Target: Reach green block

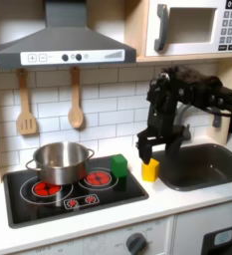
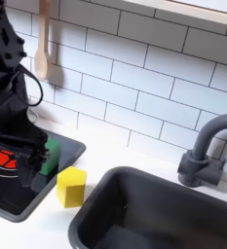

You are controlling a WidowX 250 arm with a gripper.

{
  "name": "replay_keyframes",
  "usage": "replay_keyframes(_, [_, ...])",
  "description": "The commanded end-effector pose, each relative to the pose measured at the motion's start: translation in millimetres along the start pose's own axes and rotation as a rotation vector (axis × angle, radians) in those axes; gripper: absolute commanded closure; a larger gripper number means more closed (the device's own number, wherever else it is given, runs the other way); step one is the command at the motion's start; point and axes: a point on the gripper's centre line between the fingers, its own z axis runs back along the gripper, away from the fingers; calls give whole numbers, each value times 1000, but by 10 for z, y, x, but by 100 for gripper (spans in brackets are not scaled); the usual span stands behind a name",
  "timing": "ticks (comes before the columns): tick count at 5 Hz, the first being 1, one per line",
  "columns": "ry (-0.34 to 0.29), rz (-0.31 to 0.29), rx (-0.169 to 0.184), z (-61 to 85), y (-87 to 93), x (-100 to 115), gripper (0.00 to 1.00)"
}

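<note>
- The green block [image 1: 118, 165] is sitting on the right part of the black stovetop [image 1: 48, 204] in the first exterior view, just beside the right red burner ring [image 1: 96, 177]; in the second exterior view the green block [image 2: 51, 156] is showing at the stovetop's [image 2: 8, 199] right edge, partly hidden behind the arm.
- The gripper [image 1: 144, 152] is hanging fingers-down to the right of the green block in the first exterior view, just above the yellow block [image 1: 150, 170].
- In the second exterior view the gripper [image 2: 29, 173] is hanging in the air, just left of the yellow block [image 2: 71, 187]; I cannot tell how far apart its fingers are standing, nor whether they are touching anything.
- The yellow block is resting on the white counter [image 2: 134, 156] between stovetop and sink [image 2: 154, 209].
- A steel pot [image 1: 58, 162] is standing on the left burner.
- A wooden spatula [image 1: 26, 110] and wooden spoon [image 1: 76, 105] are hanging on the tiled wall.
</note>
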Motion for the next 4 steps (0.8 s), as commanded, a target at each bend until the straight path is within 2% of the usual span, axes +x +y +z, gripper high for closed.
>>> replay_keyframes(1, [-5,13,-2,-114,15,218,0])
replay_keyframes(4, [-19,57,0,-264,83,505,0])
